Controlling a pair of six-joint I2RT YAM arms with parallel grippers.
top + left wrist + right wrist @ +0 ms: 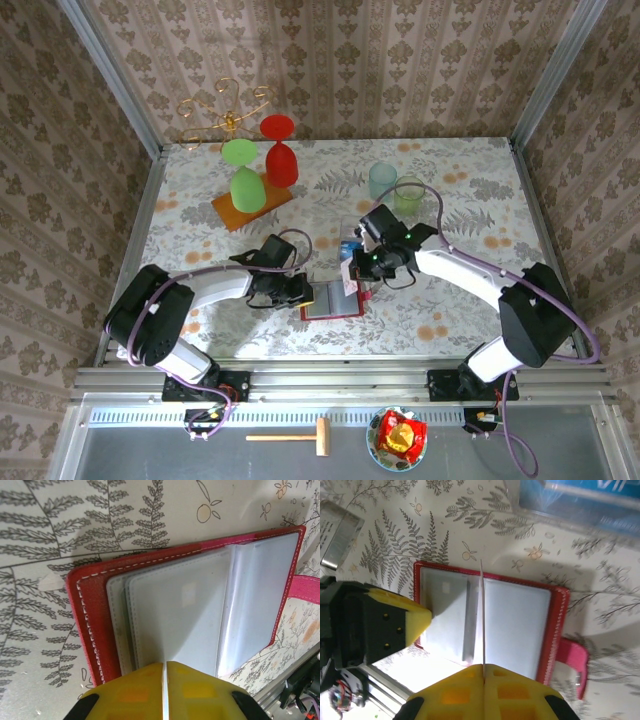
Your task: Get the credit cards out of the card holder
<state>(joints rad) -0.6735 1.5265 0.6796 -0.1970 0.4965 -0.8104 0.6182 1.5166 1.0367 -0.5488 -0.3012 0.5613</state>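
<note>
Right wrist: right gripper (483, 666) pinched a thin card (481, 605) edge-on over the open card holder (559, 625); left gripper (164, 665), fingers together, pinned it. Blue card (580, 495) looked already out.

Card holder (327, 304) on table (480, 215)

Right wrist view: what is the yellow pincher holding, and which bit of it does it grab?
The right gripper pinches a thin flat sheet, probably a card, by its near edge. The card stands edge-on above the open card holder.
</note>
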